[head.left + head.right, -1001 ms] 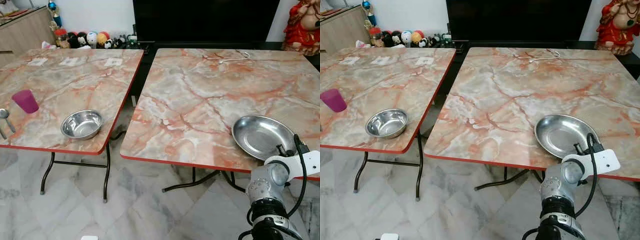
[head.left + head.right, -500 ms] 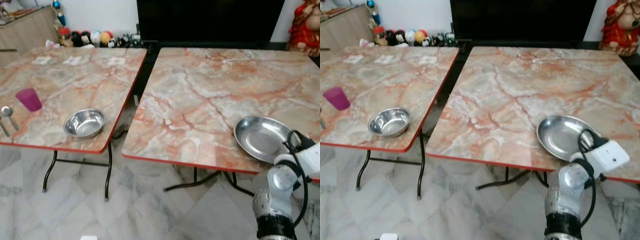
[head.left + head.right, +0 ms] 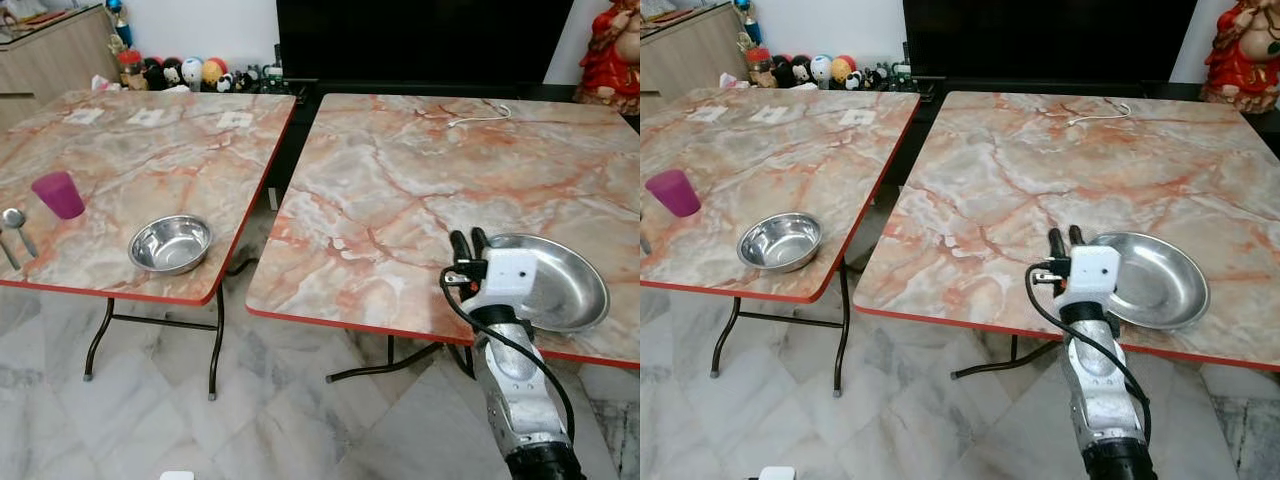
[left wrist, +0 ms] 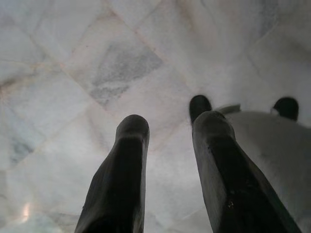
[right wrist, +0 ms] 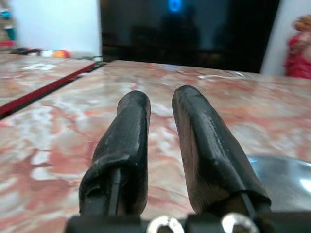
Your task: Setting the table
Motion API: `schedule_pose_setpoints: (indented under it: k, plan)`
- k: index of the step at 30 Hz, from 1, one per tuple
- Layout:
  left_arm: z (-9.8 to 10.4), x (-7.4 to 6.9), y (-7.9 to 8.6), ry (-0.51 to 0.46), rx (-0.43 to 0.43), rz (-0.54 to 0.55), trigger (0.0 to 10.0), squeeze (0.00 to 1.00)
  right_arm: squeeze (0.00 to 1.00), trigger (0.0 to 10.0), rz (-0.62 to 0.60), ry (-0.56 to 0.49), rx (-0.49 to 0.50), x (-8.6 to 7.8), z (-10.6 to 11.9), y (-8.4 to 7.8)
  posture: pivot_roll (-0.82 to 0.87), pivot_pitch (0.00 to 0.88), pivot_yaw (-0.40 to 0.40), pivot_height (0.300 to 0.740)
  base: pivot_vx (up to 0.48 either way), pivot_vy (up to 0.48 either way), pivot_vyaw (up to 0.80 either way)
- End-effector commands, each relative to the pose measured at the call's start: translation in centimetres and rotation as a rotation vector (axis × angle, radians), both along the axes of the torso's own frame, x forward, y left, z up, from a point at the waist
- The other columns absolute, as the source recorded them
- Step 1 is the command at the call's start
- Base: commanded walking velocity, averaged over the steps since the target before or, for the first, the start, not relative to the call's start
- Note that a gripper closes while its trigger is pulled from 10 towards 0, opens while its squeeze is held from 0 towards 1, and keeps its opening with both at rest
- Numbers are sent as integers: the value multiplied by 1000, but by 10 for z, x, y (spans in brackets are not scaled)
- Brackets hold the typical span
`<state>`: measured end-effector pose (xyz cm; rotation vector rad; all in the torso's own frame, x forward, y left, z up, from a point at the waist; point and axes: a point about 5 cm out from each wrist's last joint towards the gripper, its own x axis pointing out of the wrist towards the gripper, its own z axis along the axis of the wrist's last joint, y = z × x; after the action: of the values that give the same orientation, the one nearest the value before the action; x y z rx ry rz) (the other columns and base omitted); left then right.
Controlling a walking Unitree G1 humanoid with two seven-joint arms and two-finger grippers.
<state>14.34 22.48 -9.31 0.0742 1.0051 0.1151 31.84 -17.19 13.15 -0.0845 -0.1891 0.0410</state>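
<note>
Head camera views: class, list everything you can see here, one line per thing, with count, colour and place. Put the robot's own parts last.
Tables: two, orange-veined marble tops with red edges, side by side.
Plate: one, steel, near edge of right table.
Bowl: one, steel, near edge of left table.
Cup: one, purple, left table, left of bowl.
Cutlery: two, steel, left table, near its left edge.
Cable: one, white, far side of right table.
Paper slips: three, white, far side of left table.
Figurines: several, mixed colours, behind left table.
Statue: one, red, far right.
Right gripper: one, black fingers, over right table beside plate.
Left gripper: one, black fingers, above floor.
</note>
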Motion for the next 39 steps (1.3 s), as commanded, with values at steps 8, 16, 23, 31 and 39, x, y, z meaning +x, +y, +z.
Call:
schedule_pose_setpoints:
  k: [8,16,23,31,39]
  plan:
    - [-3,-9,2,27,-3,27,10000,0,0,10000,21,19,84,5,3,17,-88,0,9,740,0,431,248]
    - [-4,-11,2,37,2,15,10000,0,0,10000,-24,60,152,3,-4,25,-93,0,10,740,0,480,0]
    - [-4,-12,1,38,2,9,10000,0,0,10000,-89,80,225,4,-6,27,-90,0,11,740,0,480,0]
    - [-5,-13,1,40,5,12,10000,0,0,10000,-139,93,272,6,-7,22,-84,0,12,740,0,480,0]
    - [-5,-15,1,45,7,16,10000,0,0,10000,-141,96,284,6,-8,23,-80,0,12,740,0,480,0]
